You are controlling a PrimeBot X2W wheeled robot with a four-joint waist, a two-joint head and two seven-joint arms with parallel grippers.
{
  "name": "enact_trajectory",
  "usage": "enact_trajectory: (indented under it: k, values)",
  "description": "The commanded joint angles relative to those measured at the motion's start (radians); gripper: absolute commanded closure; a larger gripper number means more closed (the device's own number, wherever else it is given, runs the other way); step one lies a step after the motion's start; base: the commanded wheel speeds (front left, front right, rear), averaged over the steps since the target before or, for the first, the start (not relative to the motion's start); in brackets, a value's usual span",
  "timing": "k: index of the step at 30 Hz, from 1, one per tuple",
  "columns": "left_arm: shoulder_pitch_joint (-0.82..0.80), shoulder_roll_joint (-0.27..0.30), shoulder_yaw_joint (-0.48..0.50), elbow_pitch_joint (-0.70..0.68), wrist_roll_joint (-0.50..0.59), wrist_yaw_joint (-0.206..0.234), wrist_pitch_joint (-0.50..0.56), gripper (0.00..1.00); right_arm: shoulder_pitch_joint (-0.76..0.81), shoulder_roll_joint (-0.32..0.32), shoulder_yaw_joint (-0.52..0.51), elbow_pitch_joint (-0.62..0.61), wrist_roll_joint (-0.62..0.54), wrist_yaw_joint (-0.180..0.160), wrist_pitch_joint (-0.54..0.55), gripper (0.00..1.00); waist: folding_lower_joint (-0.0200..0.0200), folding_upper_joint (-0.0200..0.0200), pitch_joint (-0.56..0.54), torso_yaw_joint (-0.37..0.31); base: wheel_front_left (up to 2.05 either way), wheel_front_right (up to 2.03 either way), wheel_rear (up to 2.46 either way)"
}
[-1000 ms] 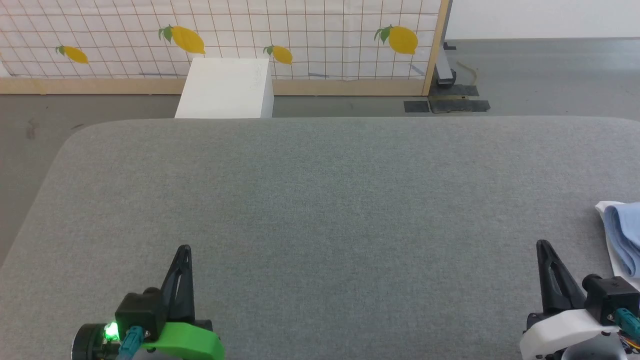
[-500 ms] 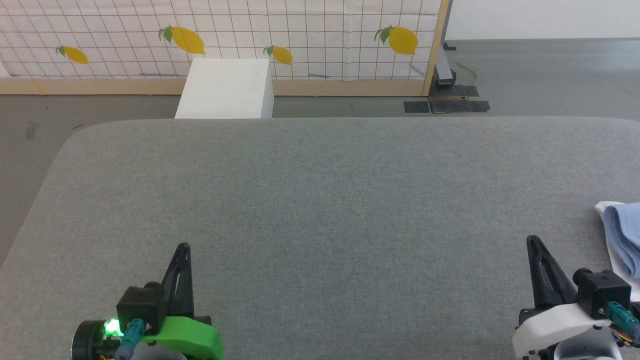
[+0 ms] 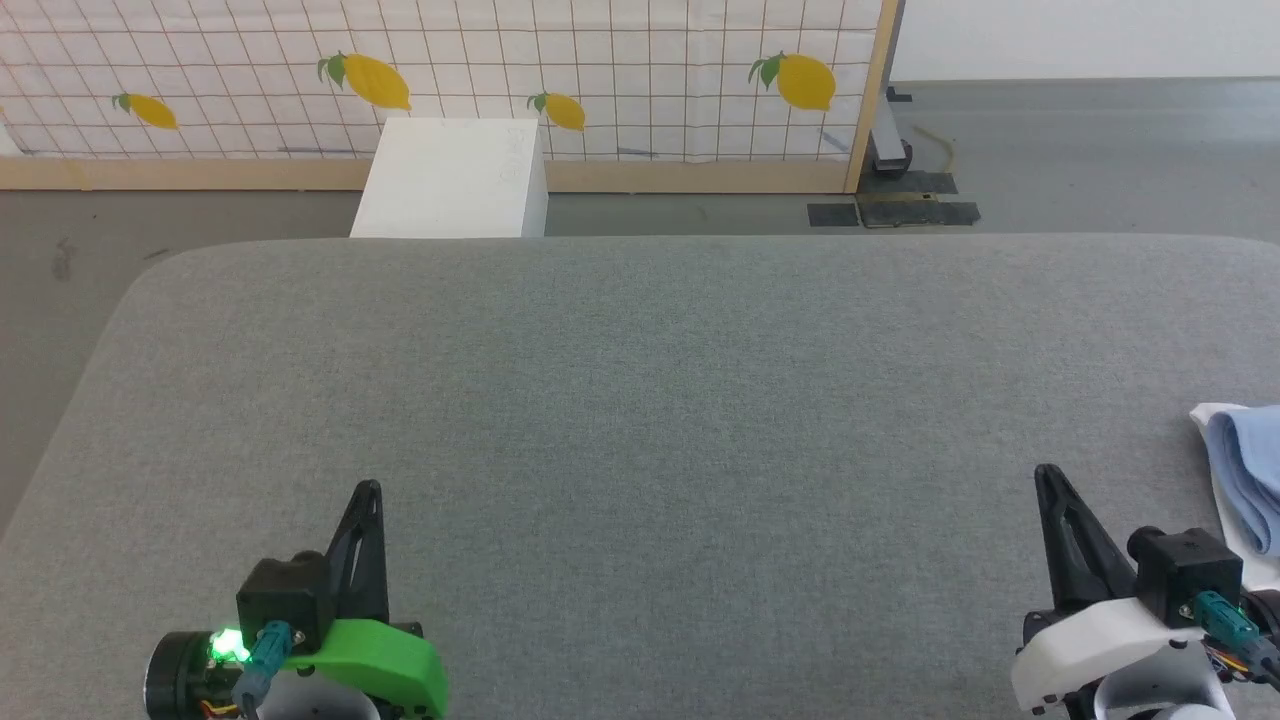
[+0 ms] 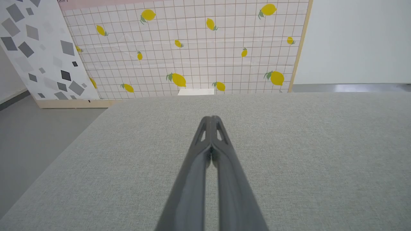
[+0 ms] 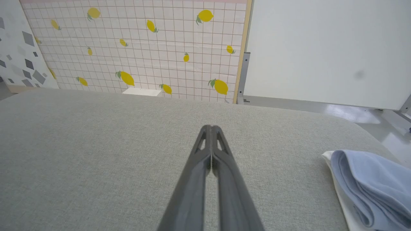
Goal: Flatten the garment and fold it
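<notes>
Head view: the garment (image 3: pixel 1243 465) lies folded at the right edge of the counter (image 3: pixel 640 400), near the right tool (image 3: pixel 1046 472). That tool and the left tool (image 3: pixel 368 488) are pinched closed, holding nothing. A good start would be opening the right tool, gripping a visible hem and dragging it centreward. The white box (image 3: pixel 450 178) beyond hides any contents.

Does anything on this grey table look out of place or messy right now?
The garment lies folded near the table's right side, far from the middle, not spread flat. Nothing looks spilled or damaged.
</notes>
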Motion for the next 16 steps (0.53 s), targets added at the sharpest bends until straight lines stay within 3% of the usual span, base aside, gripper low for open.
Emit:
enact_trajectory:
  k: [1,16]
  values:
    - [-0.020,-0.008,0.006,0.004,0.019,-0.005,0.007,1.00,-0.020,0.001,0.008,-0.006,-0.005,-0.001,0.005,1.00,0.0000,0.0000,0.000,0.000,0.00,0.00,0.00]
    - [-0.040,-0.020,0.020,0.018,0.039,-0.011,0.041,1.00,-0.035,0.002,0.039,-0.013,-0.006,-0.001,0.031,1.00,0.0000,0.0000,-0.002,0.000,0.00,0.00,0.00]
